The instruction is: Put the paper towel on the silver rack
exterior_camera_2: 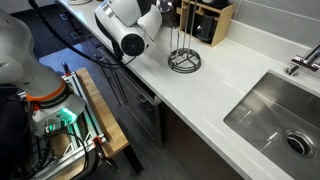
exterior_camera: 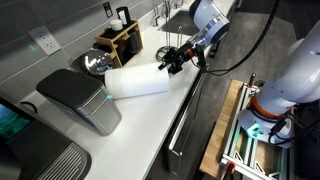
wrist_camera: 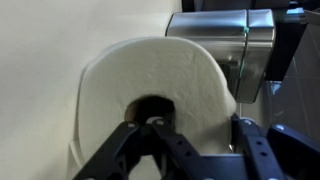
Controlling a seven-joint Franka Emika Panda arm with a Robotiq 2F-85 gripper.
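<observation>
- The jaws are spread. In the wrist view one dark finger (wrist_camera: 135,148) sits at the cardboard core opening, and the other finger (wrist_camera: 252,145) sits at the outer side of the roll, with the roll wall between them. Whether the pads press on the wall cannot be told.
- The large white cylindrical paper towel roll (wrist_camera: 150,70) lies on its side directly ahead of the jaws, with its open end facing them.
- In an exterior view the paper towel roll (exterior_camera: 138,80) rests on the white table (exterior_camera: 150,130), and the jaws meet the end of it.
- The boxy grey metal appliance (exterior_camera: 80,100) stands beyond the far end of the roll from the jaws, just beside the roll.
- The thin silver wire rack (exterior_camera_2: 183,58), with a round ring base and an upright loop post, stands upright on the table, apart from the jaws. The roll is not on it.
- The wooden shelf unit (exterior_camera_2: 208,20) stands near the rack.
- The steel sink basin (exterior_camera_2: 262,105) is set into the table, well apart from the jaws.
- The white robot arm (exterior_camera_2: 125,25) reaches over the table edge.
</observation>
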